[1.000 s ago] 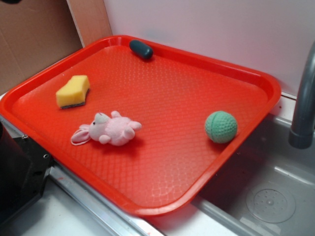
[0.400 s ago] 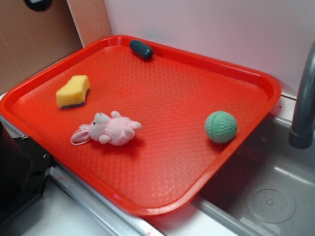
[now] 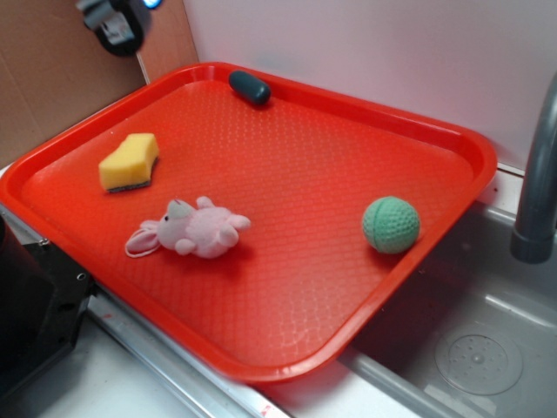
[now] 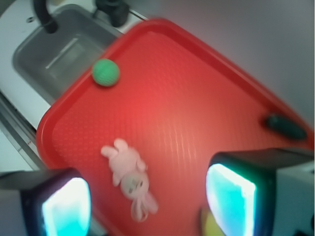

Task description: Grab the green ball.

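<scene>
The green ball [image 3: 391, 225] rests near the right edge of the red tray [image 3: 305, 165], close to the sink side. In the wrist view the green ball [image 4: 106, 73] lies far off at the tray's [image 4: 197, 98] upper-left corner. My gripper [image 3: 117, 24] hangs high above the tray's far left corner, a long way from the ball. The wrist view shows the gripper [image 4: 147, 206] open, its two lit pads [image 4: 66, 206] wide apart with nothing between them and the pink toy below the gap.
On the tray lie a yellow sponge [image 3: 129, 162], a pink plush bunny [image 3: 191, 229] and a dark teal capsule [image 3: 250, 87]. A grey faucet [image 3: 538, 174] and a sink basin [image 3: 470, 348] stand right of the tray. Cardboard lines the left wall.
My gripper has come into the exterior view at the top left, moving right and slightly down. The ball and the other things on the tray have not moved.
</scene>
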`<state>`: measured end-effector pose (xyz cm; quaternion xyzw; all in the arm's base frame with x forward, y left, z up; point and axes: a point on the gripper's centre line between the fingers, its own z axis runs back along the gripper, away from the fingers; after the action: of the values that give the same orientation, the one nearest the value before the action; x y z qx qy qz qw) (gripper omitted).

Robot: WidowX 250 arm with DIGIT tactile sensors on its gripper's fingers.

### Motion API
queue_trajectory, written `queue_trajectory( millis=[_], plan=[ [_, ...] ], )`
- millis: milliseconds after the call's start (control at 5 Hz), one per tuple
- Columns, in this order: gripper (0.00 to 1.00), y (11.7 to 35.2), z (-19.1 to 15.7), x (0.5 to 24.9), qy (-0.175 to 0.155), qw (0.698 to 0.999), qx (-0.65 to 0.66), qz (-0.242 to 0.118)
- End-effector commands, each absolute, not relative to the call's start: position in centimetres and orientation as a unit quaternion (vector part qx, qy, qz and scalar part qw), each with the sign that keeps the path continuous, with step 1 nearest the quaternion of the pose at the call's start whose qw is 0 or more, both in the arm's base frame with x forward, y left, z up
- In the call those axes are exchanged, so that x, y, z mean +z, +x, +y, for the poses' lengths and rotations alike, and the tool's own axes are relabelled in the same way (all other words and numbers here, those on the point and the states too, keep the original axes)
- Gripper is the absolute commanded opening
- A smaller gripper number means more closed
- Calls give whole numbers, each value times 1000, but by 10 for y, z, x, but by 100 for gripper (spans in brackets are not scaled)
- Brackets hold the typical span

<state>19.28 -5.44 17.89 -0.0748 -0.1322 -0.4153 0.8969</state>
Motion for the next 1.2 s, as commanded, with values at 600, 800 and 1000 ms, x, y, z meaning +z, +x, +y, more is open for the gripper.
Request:
queue_trajectory(
  millis=[600,800,1000],
  plan=[
    [100,234,-128,104,-101,744,-641,-159],
    [100,234,-148,89,-85,739,-653,-146],
    [100,233,-166,74,-95,731,-662,-136]
  ],
)
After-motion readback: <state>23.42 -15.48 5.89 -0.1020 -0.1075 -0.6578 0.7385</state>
